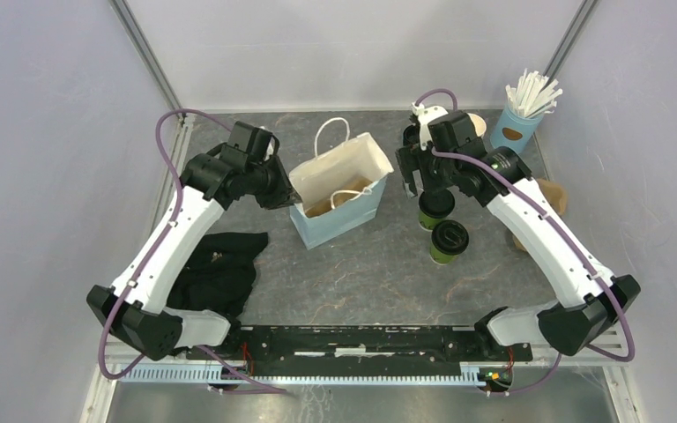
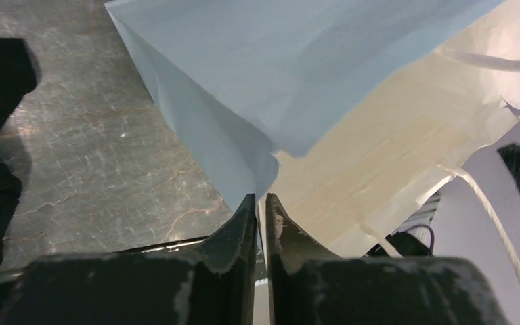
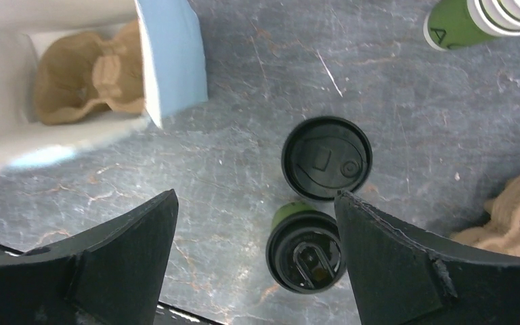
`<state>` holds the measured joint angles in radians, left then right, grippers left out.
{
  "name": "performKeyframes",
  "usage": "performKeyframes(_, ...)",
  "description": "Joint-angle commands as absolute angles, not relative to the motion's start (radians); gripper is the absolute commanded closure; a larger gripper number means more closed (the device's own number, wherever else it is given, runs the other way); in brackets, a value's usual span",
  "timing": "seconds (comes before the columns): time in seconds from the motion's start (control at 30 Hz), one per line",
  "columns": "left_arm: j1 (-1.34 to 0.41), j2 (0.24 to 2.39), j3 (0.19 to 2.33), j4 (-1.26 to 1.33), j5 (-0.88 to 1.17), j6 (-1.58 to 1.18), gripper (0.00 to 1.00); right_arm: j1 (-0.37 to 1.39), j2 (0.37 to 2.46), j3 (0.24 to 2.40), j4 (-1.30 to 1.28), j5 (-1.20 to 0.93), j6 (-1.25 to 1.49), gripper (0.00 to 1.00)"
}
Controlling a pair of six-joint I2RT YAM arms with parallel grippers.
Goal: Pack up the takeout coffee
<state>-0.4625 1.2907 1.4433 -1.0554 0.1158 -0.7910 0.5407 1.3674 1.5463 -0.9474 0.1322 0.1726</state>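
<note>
1. The left gripper (image 2: 261,211) is closed on the rim of the paper bag (image 2: 257,68), and a thin edge of paper is pinched between its jaws.
2. The bag is stood on the table (image 1: 361,273) with its mouth open. It is pale blue outside and cream inside, and white cord handles are attached.
3. A brown pulp carrier (image 3: 84,81) is seen lying inside the bag.
4. The right gripper (image 3: 256,200) is held above the table, right of the bag. Its jaws are spread wide and nothing is held between them.
5. Both coffees are stood upright on the table outside the bag, to its right. The far cup (image 3: 326,167) and the near cup (image 3: 306,250) are set just beside each other, below the spread fingers.
6. A stack of lidless cups (image 3: 481,20) is laid beyond them, and a second carrier (image 3: 514,217) is placed to the right.
7. A black cloth (image 1: 220,269) is bunched beside the left arm.
</note>
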Motion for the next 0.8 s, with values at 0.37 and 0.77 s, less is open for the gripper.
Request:
performKeyframes(0.37,-0.418,1.413,1.647,-1.149,-0.089,-0.695,0.76,0.489,1.218,1.350,-1.082,0.257,0.148,0.02)
performKeyframes(0.77,-0.407,1.457,1.752,-1.197,-0.137,-0.560,0.93,0.456,1.221,1.266,-1.082,0.099,0.192,0.02)
